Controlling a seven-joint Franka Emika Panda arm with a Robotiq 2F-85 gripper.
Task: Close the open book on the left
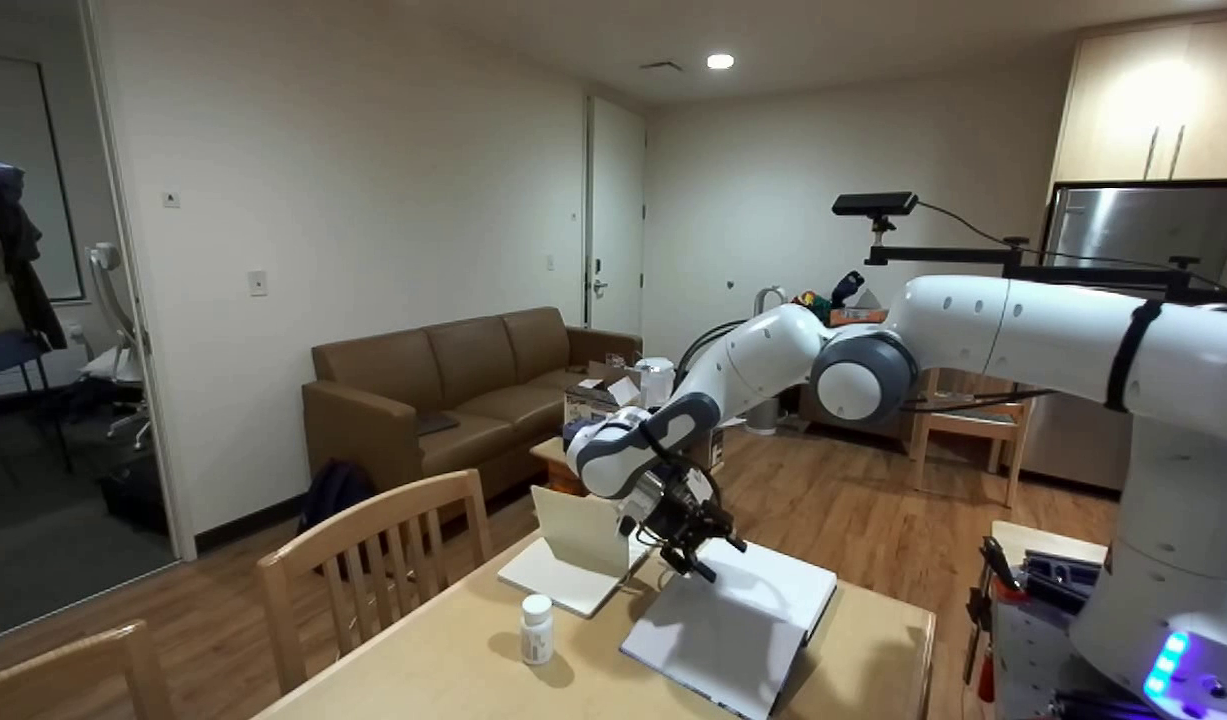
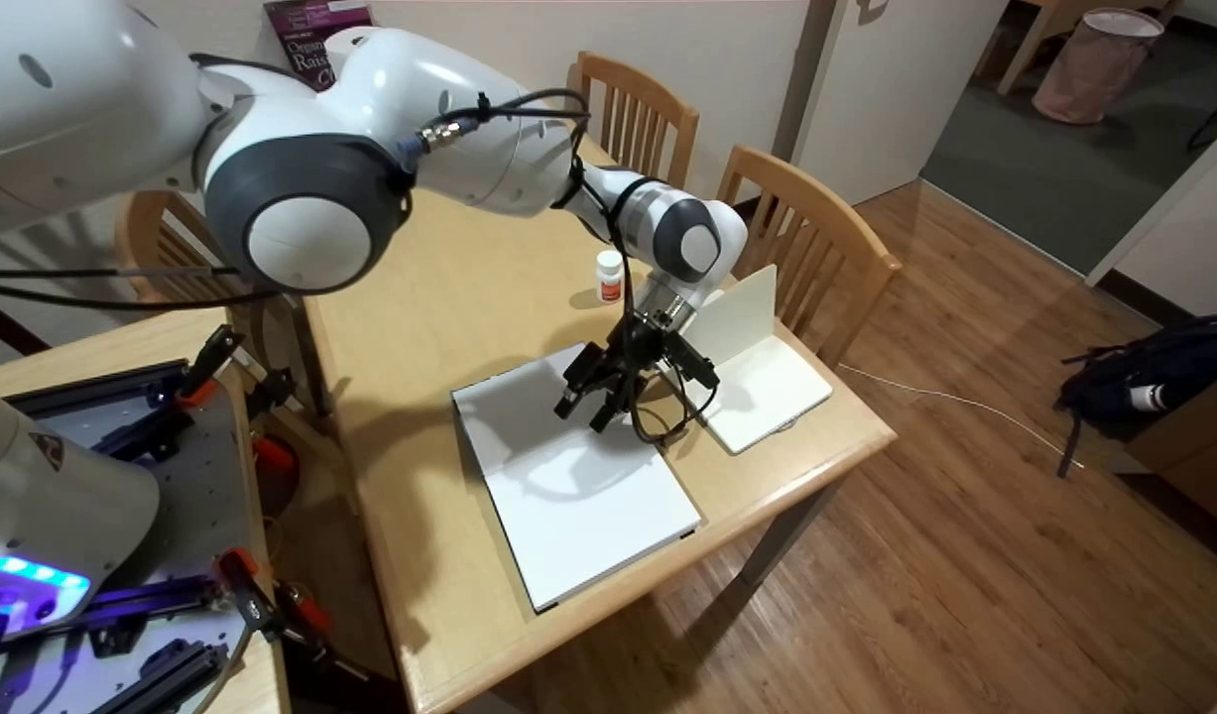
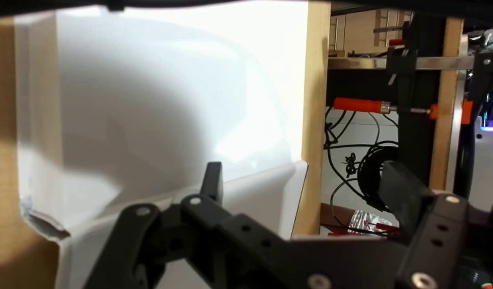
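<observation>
Wrist view: the hand (image 3: pixel 305 185) partly hides the open book (image 3: pixel 162 128).

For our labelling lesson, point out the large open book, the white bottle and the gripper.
Large open book (image 2: pixel 576 496), in an exterior view: on a white page.
White bottle (image 1: pixel 537 632), in an exterior view: on its body.
Gripper (image 3: pixel 305 184), in the wrist view: midway between its fingertips.

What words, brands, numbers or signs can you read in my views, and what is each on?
"Organ…": purple printed item in an exterior view; rest of the word covered.
"Rais…": same item, line below; rest covered, other print there unclear.
White bottle: label too small and blurred to read.
Metal bar, wrist view: marking too blurred.
Dark item, wrist view's lower right: lettering too small.
Open book: no readable print on its pages.
</observation>
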